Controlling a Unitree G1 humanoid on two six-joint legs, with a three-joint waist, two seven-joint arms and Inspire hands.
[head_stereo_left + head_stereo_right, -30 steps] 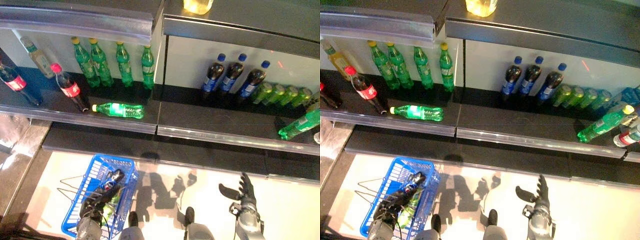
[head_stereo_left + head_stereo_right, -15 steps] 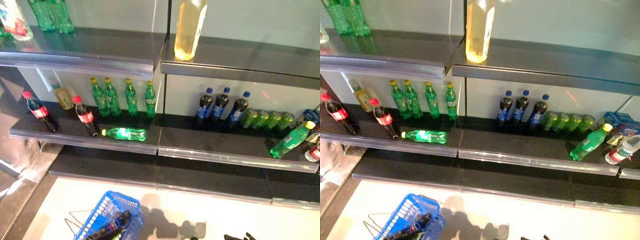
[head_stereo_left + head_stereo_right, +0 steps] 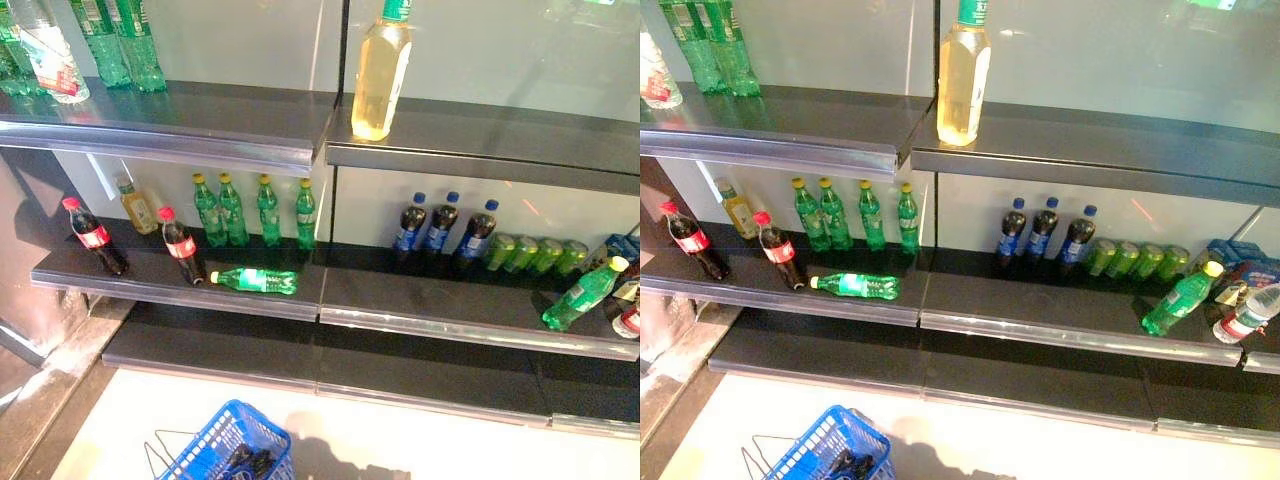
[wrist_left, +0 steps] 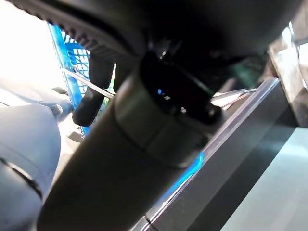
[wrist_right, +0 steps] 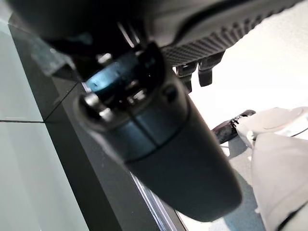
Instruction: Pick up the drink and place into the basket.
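Left eye view showed the blue basket [image 3: 215, 445] on the floor, dark drink [image 3: 250, 463] inside; left hand [image 4: 91, 96] curled round its wire handle [image 4: 89, 84]; right hand [image 5: 202, 72] unreadable.

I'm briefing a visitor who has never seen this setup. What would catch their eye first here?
Probably the tall pale-yellow drink bottle standing alone on the upper dark shelf. Next, the green plastic bottle lying on its side at the lower shelf's front, then the blue wire basket on the floor below.
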